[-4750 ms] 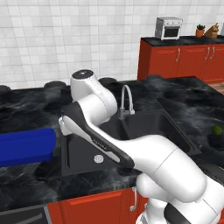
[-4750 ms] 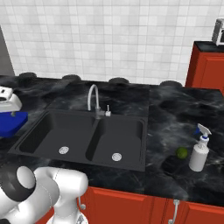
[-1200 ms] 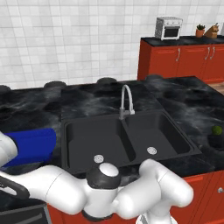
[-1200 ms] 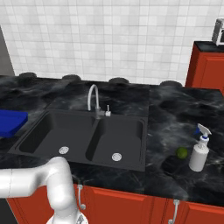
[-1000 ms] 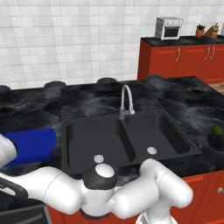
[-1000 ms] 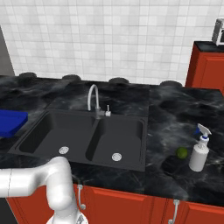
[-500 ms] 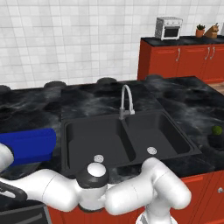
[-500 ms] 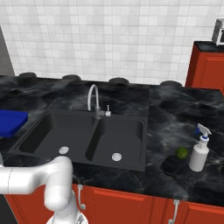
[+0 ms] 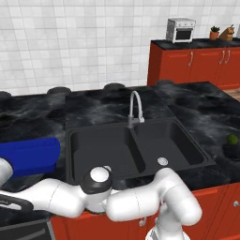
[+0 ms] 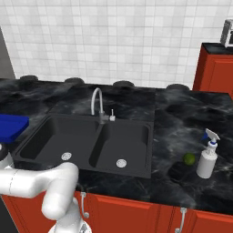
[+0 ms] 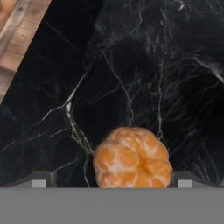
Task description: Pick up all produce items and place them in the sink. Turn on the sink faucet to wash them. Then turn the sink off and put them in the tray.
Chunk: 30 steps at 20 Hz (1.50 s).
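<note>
Black marble counter [image 11: 144, 65], red cabinets [image 9: 187, 65], white tiles [image 10: 113, 41].

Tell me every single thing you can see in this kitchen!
Matte black double-basin sink: one, black, set in the counter.
Slim silver gooseneck faucet: one, silver, behind the sink's divider.
Bright blue rectangular tray: one, blue, on the counter left of the sink.
Dark green ball of produce: one, green, on the counter right of the sink.
Peeled orange lumpy fruit: one, orange, on the black marble counter, between the fingertips.
White spray bottle: one, white, beside the green ball.
Silver toaster oven: one, on the far red cabinets.
Tool: one, open around the orange fruit.
</note>
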Motion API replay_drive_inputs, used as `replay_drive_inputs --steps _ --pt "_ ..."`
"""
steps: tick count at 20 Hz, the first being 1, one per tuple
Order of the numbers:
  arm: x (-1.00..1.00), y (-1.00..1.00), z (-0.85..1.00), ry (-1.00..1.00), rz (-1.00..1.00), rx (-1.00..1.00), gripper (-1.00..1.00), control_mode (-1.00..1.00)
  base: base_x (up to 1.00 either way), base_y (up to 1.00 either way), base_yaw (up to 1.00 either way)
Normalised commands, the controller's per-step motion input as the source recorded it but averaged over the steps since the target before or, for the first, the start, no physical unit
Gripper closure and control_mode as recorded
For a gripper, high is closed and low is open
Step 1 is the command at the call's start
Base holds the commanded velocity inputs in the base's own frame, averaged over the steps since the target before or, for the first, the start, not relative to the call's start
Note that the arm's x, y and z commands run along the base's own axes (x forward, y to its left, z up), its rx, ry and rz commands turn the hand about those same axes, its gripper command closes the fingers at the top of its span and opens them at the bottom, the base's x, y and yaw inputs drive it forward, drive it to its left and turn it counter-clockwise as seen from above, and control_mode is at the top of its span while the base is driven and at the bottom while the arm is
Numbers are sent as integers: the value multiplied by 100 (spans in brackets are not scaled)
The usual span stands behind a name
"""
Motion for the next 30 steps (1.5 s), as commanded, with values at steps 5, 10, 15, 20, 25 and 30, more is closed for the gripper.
replay_drive_inputs --steps 5,10,15,20,25,30 --pt "12 26 -26 0 1 -1 -100 -100 0 0 0" --pt "6 23 -38 0 3 -2 100 -100 0 0 0" --pt "-21 25 -2 0 -2 -4 100 -100 0 0 0" --pt "-57 1 35 0 -13 -6 100 -100 0 0 0" --pt "-27 -1 68 0 -13 -6 100 -100 0 0 0" --pt "-17 -21 76 0 -13 -8 100 -100 0 0 0"
